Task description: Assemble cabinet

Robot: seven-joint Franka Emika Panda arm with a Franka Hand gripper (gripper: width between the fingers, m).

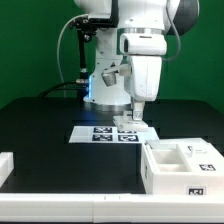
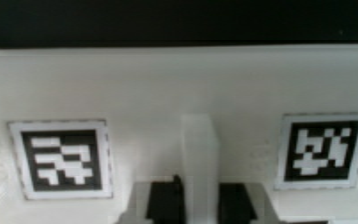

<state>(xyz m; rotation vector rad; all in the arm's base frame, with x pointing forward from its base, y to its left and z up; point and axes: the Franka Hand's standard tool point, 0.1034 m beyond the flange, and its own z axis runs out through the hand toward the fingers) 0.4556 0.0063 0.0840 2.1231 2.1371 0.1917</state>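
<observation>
Progress on the cabinet appeared slight. In the exterior view, the white cabinet box (image 1: 180,166) was seen lying open at the lower right of the frame on the black table (image 1: 50,115), with a panel fitted over its right half. Another white piece (image 1: 5,168) was cut off by the frame's left edge; what it was could not be told. The end effector (image 1: 129,119) was lowered at the centre of the frame, onto or just above the marker board (image 1: 92,136), and a white panel (image 2: 176,100) carrying two square tags filled the wrist view. The end effector fingers (image 2: 240,203) were seen clenched narrowly around a thin upright rib at the middle of that panel, so a grasp on the panel was judged to be in place. Panel and box were well apart. Carrying the panel across, seating it in the box, and fitting whatever other parts remained were all judged still to be done.
</observation>
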